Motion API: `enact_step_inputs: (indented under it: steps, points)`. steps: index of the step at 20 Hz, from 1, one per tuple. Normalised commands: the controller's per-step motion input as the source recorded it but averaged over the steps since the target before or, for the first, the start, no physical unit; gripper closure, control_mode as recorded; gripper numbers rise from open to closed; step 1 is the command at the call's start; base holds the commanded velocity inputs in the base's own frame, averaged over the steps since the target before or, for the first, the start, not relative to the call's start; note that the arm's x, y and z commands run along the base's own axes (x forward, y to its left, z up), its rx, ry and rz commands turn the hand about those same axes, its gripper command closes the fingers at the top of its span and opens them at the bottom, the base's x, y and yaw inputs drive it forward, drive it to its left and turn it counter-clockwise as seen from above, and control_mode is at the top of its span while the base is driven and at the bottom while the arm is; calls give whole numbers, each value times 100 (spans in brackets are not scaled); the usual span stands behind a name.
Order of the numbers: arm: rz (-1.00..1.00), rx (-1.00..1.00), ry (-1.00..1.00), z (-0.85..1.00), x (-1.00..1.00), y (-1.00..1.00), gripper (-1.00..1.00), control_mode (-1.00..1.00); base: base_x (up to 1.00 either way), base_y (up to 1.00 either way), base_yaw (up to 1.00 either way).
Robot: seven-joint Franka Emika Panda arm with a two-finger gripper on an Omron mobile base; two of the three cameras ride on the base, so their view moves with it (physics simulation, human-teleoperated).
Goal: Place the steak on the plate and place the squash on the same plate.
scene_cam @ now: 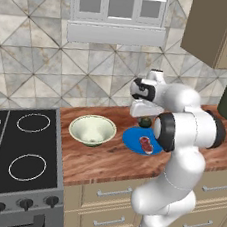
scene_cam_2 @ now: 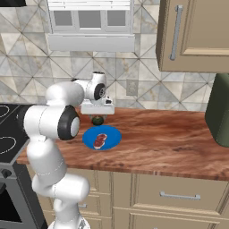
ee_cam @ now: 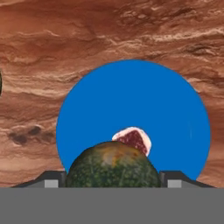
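Note:
The blue plate point(scene_cam: 131, 138) point(scene_cam_2: 112, 138) point(ee_cam: 131, 96) lies on the wooden counter, and the red-pink steak point(scene_cam: 145, 143) point(scene_cam_2: 100, 140) point(ee_cam: 134, 140) lies on it. My gripper point(scene_cam: 145, 119) point(scene_cam_2: 97, 118) point(ee_cam: 111, 180) hangs over the plate's back edge, shut on the squash point(scene_cam: 145, 123) point(scene_cam_2: 97, 120) point(ee_cam: 111, 168). The squash is a dark green ball held clear of the counter between the two fingertips point(ee_cam: 52, 181). In the hand view it hides the near rim of the plate and part of the steak.
A pale green bowl point(scene_cam: 92, 129) stands left of the plate, and the black stove point(scene_cam: 14, 159) is further left. A tall dark appliance point(scene_cam_2: 219, 112) stands at the counter's right end. Wall cabinets point(scene_cam_2: 197, 36) hang above.

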Motion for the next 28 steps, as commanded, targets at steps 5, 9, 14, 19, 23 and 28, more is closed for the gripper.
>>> enact_step_inputs:
  steps: [5,9,14,19,23,28]
  points:
    - [0,0,0,-29,6,2,100,-100,0,0,0]
    - [0,0,0,-37,6,8,100,-100,0,0,0]
    - [0,0,0,-36,9,0,100,-100,0,0,0]
    - [0,0,0,-37,9,0,100,-100,0,0,0]
    - [0,0,0,-12,0,0,100,-100,0,0,0]
    - [0,0,0,0,0,0,100,-100,0,0,0]
